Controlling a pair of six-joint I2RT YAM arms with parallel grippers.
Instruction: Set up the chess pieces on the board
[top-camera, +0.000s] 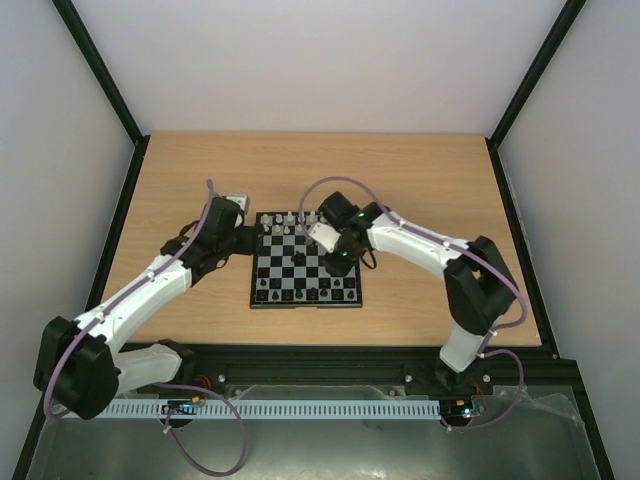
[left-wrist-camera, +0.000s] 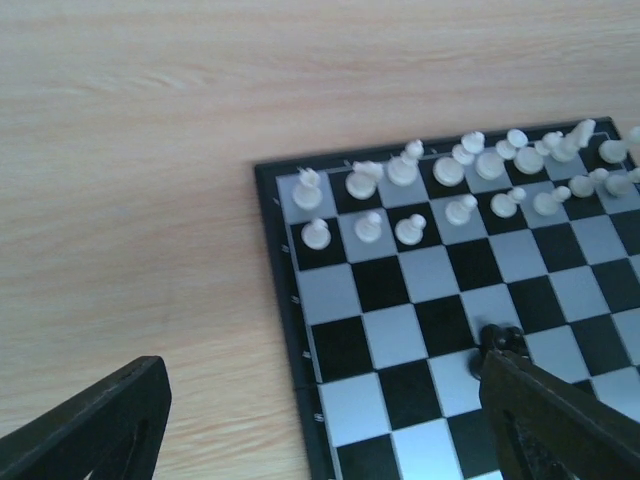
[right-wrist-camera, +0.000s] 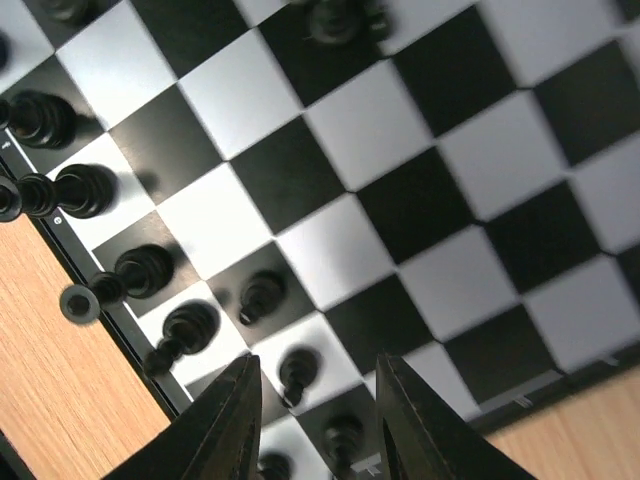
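Note:
The board (top-camera: 300, 268) lies in the middle of the table. White chess pieces (top-camera: 290, 220) line its far rows and black chess pieces (top-camera: 300, 293) its near rows. My right gripper (top-camera: 338, 262) hovers over the board's right near part. In the right wrist view it (right-wrist-camera: 315, 400) is open, and a black pawn (right-wrist-camera: 297, 370) stands on a pale square below the gap, untouched. One black piece (right-wrist-camera: 340, 15) stands alone mid-board. My left gripper (top-camera: 247, 240) is at the board's left edge. It (left-wrist-camera: 330, 440) is wide open and empty, its right finger (left-wrist-camera: 560, 420) just short of a lone black piece (left-wrist-camera: 498, 340).
The wooden table (top-camera: 420, 180) is bounded by a black frame with side rails and a near rail (top-camera: 330, 355). Pale walls enclose the back and sides. Both arms reach in from the near edge and bend toward the board.

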